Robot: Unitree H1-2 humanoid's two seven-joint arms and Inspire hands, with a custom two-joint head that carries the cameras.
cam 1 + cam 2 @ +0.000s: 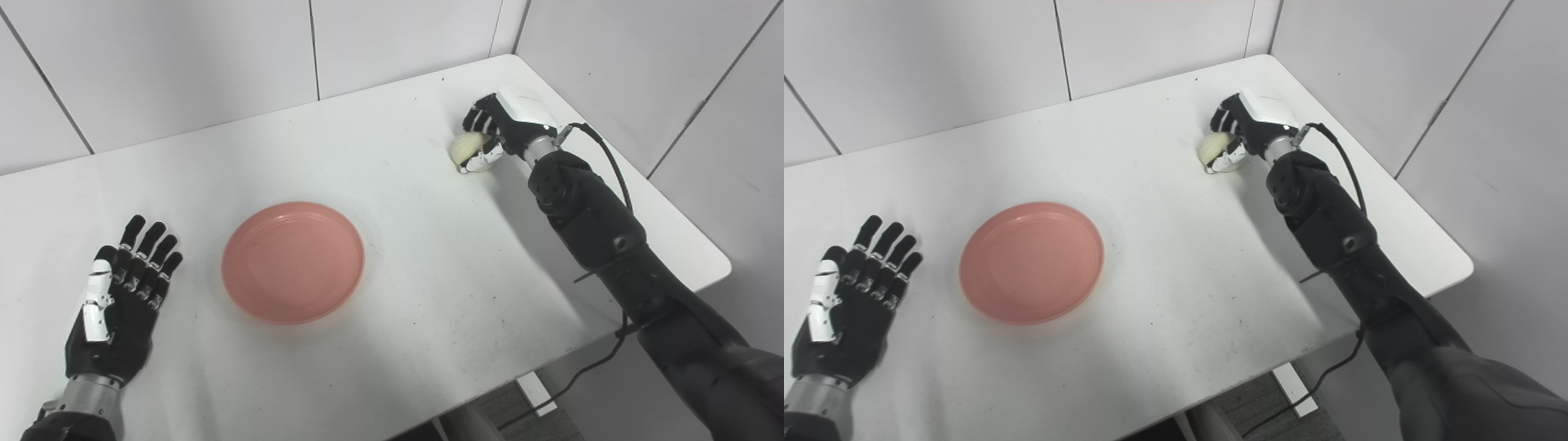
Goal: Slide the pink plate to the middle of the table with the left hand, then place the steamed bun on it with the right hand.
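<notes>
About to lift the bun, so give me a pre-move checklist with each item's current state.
1. Pink plate near the table's middle, away from the edges: ok.
2. Plate surface empty for the bun: ok.
3. Left hand open, flat on the table, apart from the plate: ok.
4. Right hand wrapped around the steamed bun: ok.
5. Grip firm enough to lift: cannot tell.
6. Table between bun and plate free of objects: ok.

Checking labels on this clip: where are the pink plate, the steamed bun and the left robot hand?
pink plate (293,261), left eye view, centre of dish.
steamed bun (465,146), left eye view, exposed top.
left robot hand (119,303), left eye view, palm.
</notes>
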